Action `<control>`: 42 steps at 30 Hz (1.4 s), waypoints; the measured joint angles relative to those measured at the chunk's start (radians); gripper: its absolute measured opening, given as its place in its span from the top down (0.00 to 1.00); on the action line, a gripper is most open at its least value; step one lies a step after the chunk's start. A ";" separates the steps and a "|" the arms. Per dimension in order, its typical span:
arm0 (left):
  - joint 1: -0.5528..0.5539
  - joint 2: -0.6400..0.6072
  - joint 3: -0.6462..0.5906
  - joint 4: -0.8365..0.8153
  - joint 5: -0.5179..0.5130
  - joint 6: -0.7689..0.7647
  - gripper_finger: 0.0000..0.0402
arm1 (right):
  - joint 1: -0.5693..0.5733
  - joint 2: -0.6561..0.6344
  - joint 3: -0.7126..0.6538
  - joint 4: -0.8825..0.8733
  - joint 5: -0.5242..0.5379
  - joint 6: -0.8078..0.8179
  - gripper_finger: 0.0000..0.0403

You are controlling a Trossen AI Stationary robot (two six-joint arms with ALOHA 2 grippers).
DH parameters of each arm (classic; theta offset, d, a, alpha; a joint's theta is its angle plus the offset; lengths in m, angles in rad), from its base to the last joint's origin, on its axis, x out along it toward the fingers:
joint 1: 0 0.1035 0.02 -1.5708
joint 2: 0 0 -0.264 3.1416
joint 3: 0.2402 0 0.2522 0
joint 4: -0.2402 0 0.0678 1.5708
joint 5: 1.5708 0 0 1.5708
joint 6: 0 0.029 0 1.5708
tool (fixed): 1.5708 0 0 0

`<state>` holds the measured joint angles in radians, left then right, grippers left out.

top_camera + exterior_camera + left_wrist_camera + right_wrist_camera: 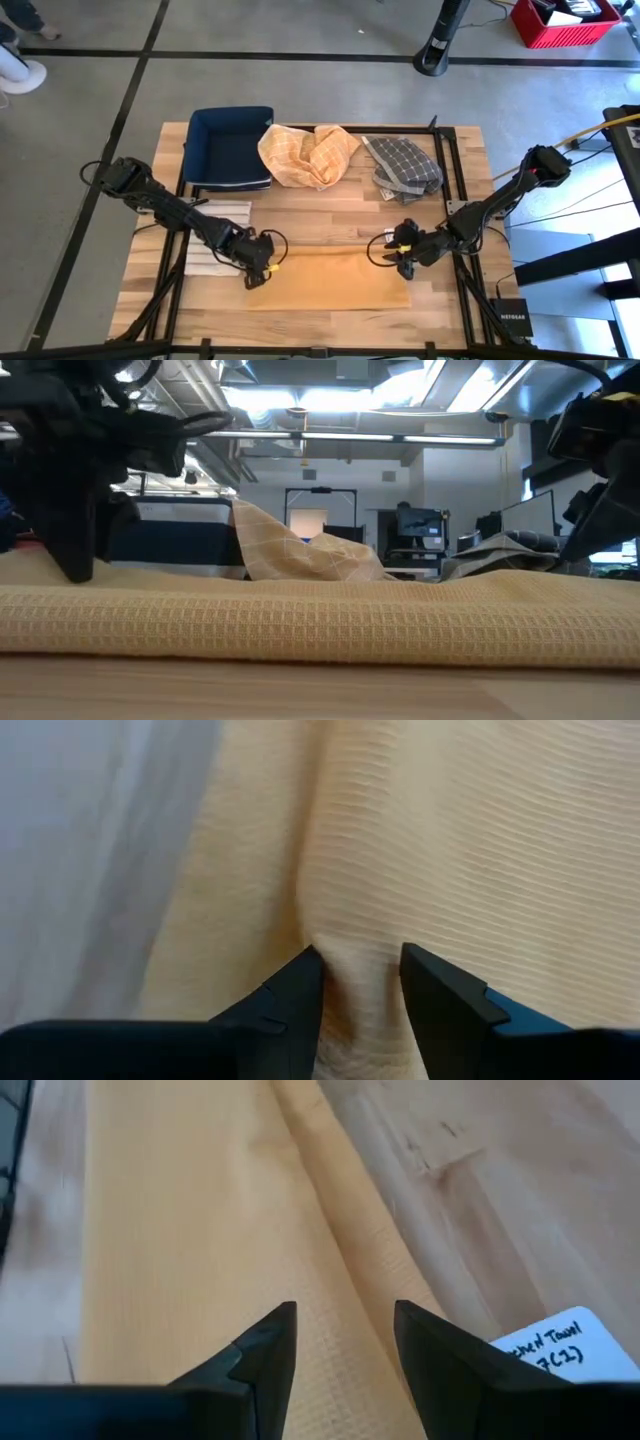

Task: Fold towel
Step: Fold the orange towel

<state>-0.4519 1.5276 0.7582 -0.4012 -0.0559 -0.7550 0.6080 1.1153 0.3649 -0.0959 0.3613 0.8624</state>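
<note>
A tan waffle-weave towel (330, 282) lies flat along the table's near edge and fills the foreground of the low view as the towel (320, 615). My left gripper (262, 270) stands at its far left corner, part open over the cloth. My right gripper (400, 255) is at the far right corner, part open above the towel's rolled far edge. A white label (555, 1348) lies on the wood beside that corner. My left gripper is part open around a small raised ridge of the towel (360, 988), near the far left corner. The fingers come steeply from above. The cloth around the ridge lies on the table, slightly puckered. My right gripper hovers above the towel's folded far edge (345, 1335), near the far right corner. The fingers slant down from the table's right side and are above the fold. The towel rests on the table.
Along the far edge stand a dark blue bin (230, 148), a crumpled orange checked cloth (308, 153) and a grey checked cloth (405, 165). A white striped towel (215, 238) lies under the left arm. Black frame rails (455, 180) run along the table's sides.
</note>
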 joint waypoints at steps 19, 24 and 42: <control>0.055 0.000 0.000 0.028 -0.024 0.065 0.68 | 0.001 0.129 0.000 -0.041 -0.138 -0.058 0.57; 0.045 0.001 0.000 0.012 -0.026 0.031 0.68 | 0.001 0.174 0.008 -0.079 -0.176 -0.030 0.59; -0.022 0.001 0.000 0.045 -0.133 0.052 0.85 | 0.003 0.172 0.031 0.035 -0.241 0.005 0.85</control>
<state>-0.4741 1.5288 0.7586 -0.3561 -0.1886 -0.7033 0.6113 1.2869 0.3960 -0.0606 0.1202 0.8677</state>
